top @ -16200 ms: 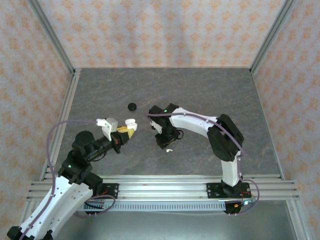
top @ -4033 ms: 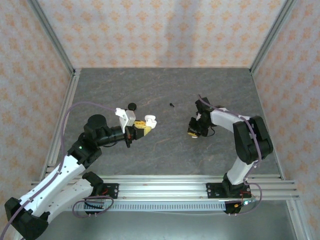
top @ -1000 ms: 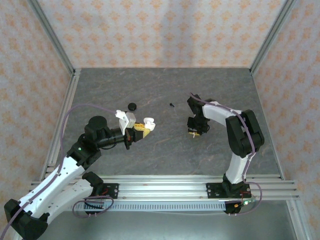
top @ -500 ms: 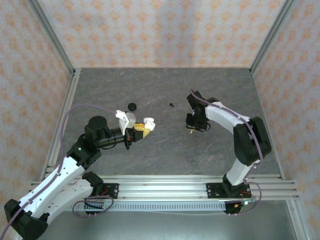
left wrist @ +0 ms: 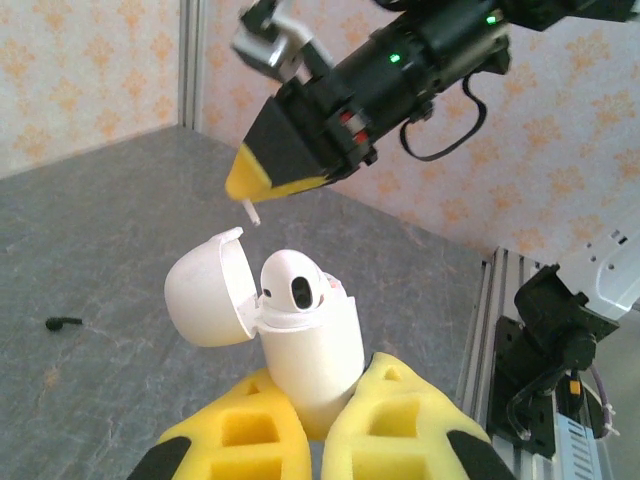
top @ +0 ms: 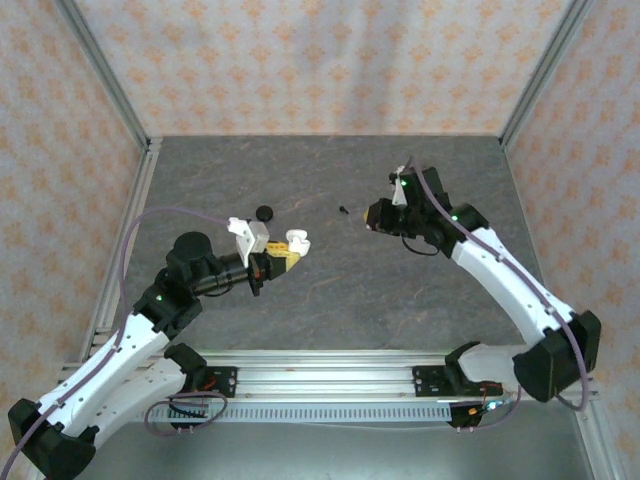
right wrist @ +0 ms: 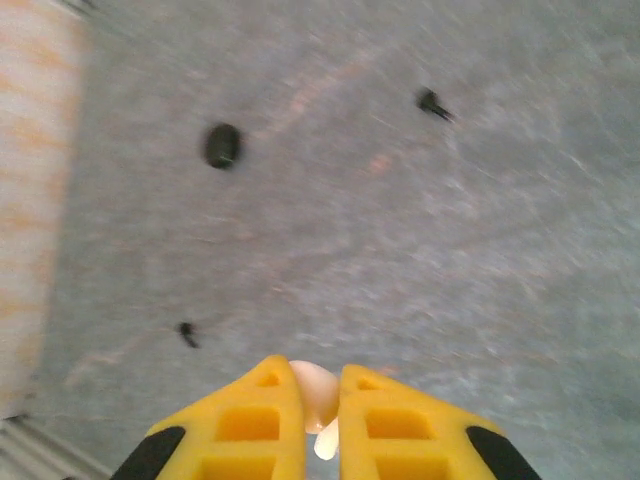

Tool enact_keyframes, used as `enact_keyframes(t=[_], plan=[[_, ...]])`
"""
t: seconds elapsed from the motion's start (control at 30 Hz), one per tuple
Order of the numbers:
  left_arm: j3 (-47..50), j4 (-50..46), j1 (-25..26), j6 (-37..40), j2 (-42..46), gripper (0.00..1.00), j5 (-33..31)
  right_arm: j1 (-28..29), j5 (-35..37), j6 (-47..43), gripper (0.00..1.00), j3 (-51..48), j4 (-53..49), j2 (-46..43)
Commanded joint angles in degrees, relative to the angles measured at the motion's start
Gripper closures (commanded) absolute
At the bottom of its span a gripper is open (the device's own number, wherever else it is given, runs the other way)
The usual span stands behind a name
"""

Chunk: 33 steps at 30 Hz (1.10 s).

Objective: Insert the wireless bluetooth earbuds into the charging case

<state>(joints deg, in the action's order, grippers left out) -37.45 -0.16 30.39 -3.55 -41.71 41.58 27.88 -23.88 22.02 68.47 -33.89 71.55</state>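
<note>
The right tool (top: 372, 214) pinches a white earbud (right wrist: 313, 392) between nearly closed tips, stem poking out past them, raised above the surface (top: 330, 300). The open charging case (left wrist: 300, 335), clamped upright in the left tool (left wrist: 315, 415), lies to its left, apart. The earbud likely has to travel leftward and go in stem-first.

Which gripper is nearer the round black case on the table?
Left. The left gripper, holding the white charging case, sits just near-right of the round black case; the right gripper is farther off to its right.
</note>
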Motion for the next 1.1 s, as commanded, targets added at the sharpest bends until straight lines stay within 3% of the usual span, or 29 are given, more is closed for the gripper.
enact_keyframes(t=[0.0,0.33,0.6,1.07], plan=[[-1.42,5.46,0.52,-1.96,0.91,1.0,-1.17,1.82,-3.44,1.32,0.87,2.49,8.61,-4.22],[-3.04,7.87,0.74,-3.8,0.58,1.0,-1.9,10.43,-7.19,-0.42,0.82,3.77,24.79,-9.61],[-4.98,9.49,1.62,-4.8,0.49,1.0,-3.58,15.69,-7.42,-4.06,0.81,4.69,26.79,-8.32],[-7.42,10.01,3.14,-5.31,-0.22,1.0,-5.98,18.25,-10.91,-2.7,0.8,4.07,30.16,-6.07]])
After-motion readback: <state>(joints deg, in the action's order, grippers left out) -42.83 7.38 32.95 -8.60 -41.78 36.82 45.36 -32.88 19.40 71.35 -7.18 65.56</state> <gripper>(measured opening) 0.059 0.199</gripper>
